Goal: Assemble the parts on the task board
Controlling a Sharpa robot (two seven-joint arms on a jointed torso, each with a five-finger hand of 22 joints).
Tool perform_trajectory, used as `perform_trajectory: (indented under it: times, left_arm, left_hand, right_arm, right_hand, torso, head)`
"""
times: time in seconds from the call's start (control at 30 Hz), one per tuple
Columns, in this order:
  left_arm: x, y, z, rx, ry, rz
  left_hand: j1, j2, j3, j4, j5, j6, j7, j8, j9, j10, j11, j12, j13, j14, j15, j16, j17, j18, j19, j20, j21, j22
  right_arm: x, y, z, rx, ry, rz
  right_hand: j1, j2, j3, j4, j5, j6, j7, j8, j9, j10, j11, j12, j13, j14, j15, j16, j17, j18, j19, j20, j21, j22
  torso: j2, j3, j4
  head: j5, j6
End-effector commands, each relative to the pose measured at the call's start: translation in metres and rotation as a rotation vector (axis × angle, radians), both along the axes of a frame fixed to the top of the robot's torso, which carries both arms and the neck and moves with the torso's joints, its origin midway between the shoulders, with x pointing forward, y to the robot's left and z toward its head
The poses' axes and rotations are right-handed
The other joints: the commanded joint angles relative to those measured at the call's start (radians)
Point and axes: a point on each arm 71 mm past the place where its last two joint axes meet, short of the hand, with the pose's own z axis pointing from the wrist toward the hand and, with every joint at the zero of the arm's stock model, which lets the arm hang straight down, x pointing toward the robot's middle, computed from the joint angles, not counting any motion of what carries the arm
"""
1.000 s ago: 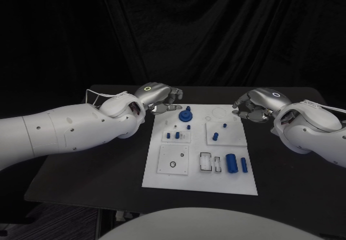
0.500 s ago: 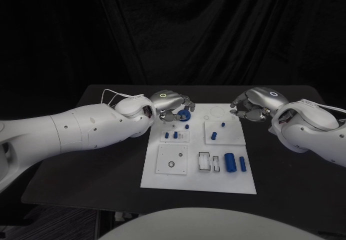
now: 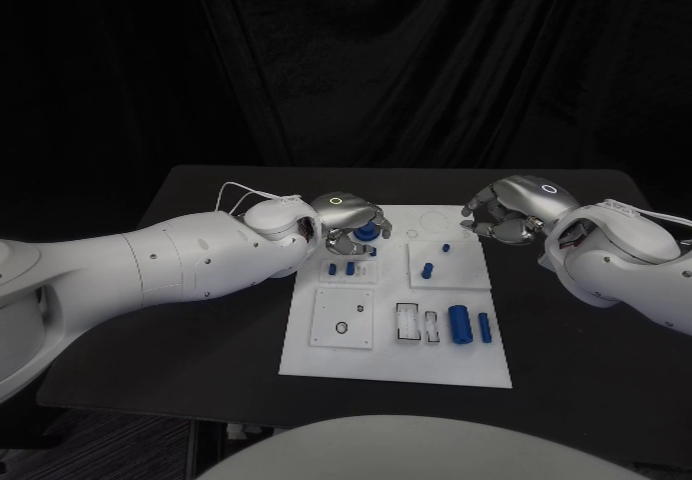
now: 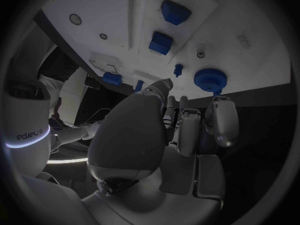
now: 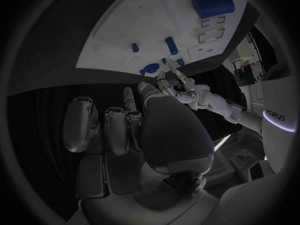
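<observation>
Reach for blue gear (image 3: 366, 232) at far left of task board (image 3: 389, 350) seemed under way: left hand (image 3: 346, 218) hovered over it, fingers apart, empty. Closing squarely on it comes next. Right hand (image 3: 508, 210) sat curled, empty, beyond board's far right corner. Small pegs (image 3: 343, 268) stood close by, crowding the approach across the counter (image 3: 202, 330)

A black table (image 3: 188, 330) stands before the robot. Behind it hangs a black curtain (image 3: 346, 80), falling in folds across the whole back of the scene.
</observation>
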Motion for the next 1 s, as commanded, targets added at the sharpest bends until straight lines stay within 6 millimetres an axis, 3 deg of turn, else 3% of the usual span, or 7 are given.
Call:
perform_trajectory:
  times: [0.03, 0.17, 0.33, 0.4, 0.6, 0.83, 1.0]
  left_arm:
    - [-0.001, -0.003, -0.007, 0.033, 0.043, -0.009]
    - [-0.001, -0.004, -0.01, 0.035, 0.049, -0.011]
    - [-0.001, -0.005, -0.013, 0.039, 0.055, -0.015]
    - [0.0, -0.006, -0.014, 0.042, 0.057, -0.013]
    - [0.001, -0.006, -0.017, 0.045, 0.06, -0.006]
    - [0.003, -0.005, -0.019, 0.049, 0.059, 0.007]
    - [0.004, -0.005, -0.019, 0.044, 0.052, 0.002]
  left_hand:
    - [-0.02, -0.006, 0.004, 0.003, -0.012, 0.015, 0.005, -0.003, -0.024, 0.009, 0.001, 0.003, -0.012, -0.001, 0.003, -0.002, 0.062, -0.011, 0.003, 0.001, 0.002, 0.176]
    - [-0.027, -0.003, 0.006, 0.0, -0.023, 0.024, 0.007, -0.002, -0.04, 0.019, -0.001, 0.007, -0.02, 0.003, 0.002, -0.001, 0.064, -0.012, 0.008, 0.001, 0.007, 0.178]
    - [-0.04, 0.002, 0.023, -0.004, 0.017, 0.043, 0.006, -0.001, -0.065, 0.039, -0.003, 0.006, -0.041, 0.007, -0.001, 0.001, 0.064, -0.013, 0.013, -0.001, 0.011, 0.179]
    - [-0.041, 0.002, 0.041, -0.013, 0.052, 0.062, -0.007, 0.0, -0.079, 0.053, -0.007, 0.004, -0.053, 0.01, -0.007, 0.003, 0.066, -0.014, 0.017, -0.005, 0.017, 0.181]
    - [-0.034, 0.005, 0.077, -0.035, 0.093, 0.085, -0.006, 0.001, -0.096, 0.072, -0.01, -0.003, -0.07, 0.011, -0.011, 0.003, 0.063, -0.015, 0.022, -0.009, 0.023, 0.183]
    - [-0.035, 0.01, 0.103, -0.051, 0.107, 0.112, 0.0, 0.006, -0.104, 0.1, -0.013, -0.001, -0.08, 0.014, -0.014, 0.005, 0.064, -0.018, 0.03, -0.013, 0.034, 0.186]
    - [-0.043, 0.015, 0.117, -0.063, 0.096, 0.146, 0.007, 0.016, -0.104, 0.129, -0.019, -0.001, -0.091, 0.016, -0.021, 0.005, 0.061, -0.018, 0.033, -0.017, 0.039, 0.187]
  right_arm:
    - [-0.001, 0.0, 0.0, 0.004, -0.005, -0.002]
    - [-0.001, 0.0, 0.0, 0.004, -0.004, -0.003]
    - [-0.001, 0.001, 0.0, 0.003, -0.002, -0.001]
    - [-0.001, 0.001, 0.0, 0.002, 0.0, -0.001]
    - [-0.002, 0.001, 0.0, 0.002, 0.001, -0.002]
    - [-0.001, 0.001, -0.001, 0.0, 0.003, -0.004]
    - [-0.001, 0.001, -0.001, -0.002, 0.004, -0.005]
  right_hand:
    - [0.0, 0.0, 0.006, 0.002, 0.006, 0.008, 0.001, -0.006, -0.001, 0.034, 0.005, -0.002, 0.189, 0.075, 0.007, -0.003, 0.139, 0.018, 0.002, 0.007, 0.0, 0.176]
    - [0.0, 0.0, 0.006, 0.002, 0.006, 0.008, 0.001, -0.006, -0.001, 0.034, 0.005, -0.002, 0.189, 0.075, 0.007, -0.003, 0.139, 0.018, 0.002, 0.007, 0.0, 0.176]
    - [-0.001, -0.001, 0.006, 0.003, 0.007, 0.008, 0.001, -0.006, -0.001, 0.033, 0.005, -0.003, 0.188, 0.075, 0.007, -0.003, 0.138, 0.019, 0.002, 0.007, 0.0, 0.176]
    - [-0.001, -0.001, 0.006, 0.003, 0.007, 0.008, 0.001, -0.006, -0.001, 0.033, 0.005, -0.003, 0.188, 0.075, 0.007, -0.003, 0.138, 0.019, 0.002, 0.007, 0.0, 0.176]
    - [-0.001, -0.001, 0.006, 0.003, 0.007, 0.008, 0.001, -0.006, -0.001, 0.032, 0.005, -0.004, 0.187, 0.075, 0.007, -0.004, 0.137, 0.019, 0.002, 0.007, -0.002, 0.175]
    - [-0.001, -0.001, 0.006, 0.003, 0.007, 0.008, 0.001, -0.006, -0.001, 0.032, 0.005, -0.004, 0.187, 0.075, 0.007, -0.004, 0.137, 0.019, 0.002, 0.007, -0.002, 0.175]
    - [-0.001, -0.001, 0.006, 0.003, 0.007, 0.008, 0.001, -0.006, -0.001, 0.032, 0.005, -0.004, 0.187, 0.075, 0.007, -0.004, 0.137, 0.019, 0.002, 0.007, -0.002, 0.175]
  torso:
    - [0.006, -0.0025, -0.0025]
    - [0.004, -0.0016, -0.0021]
    - [0.005, -0.0032, -0.0012]
    - [0.004, -0.0016, -0.0026]
    - [0.003, -0.0012, -0.0013]
    - [0.003, -0.0011, -0.0021]
    - [0.003, -0.0012, -0.0014]
  head:
    - [-0.001, 0.0]
    - [-0.002, 0.0]
    - [-0.002, 0.0]
    - [-0.002, 0.0]
    - [-0.009, 0.0]
    - [-0.008, 0.0]
    - [-0.009, 0.0]
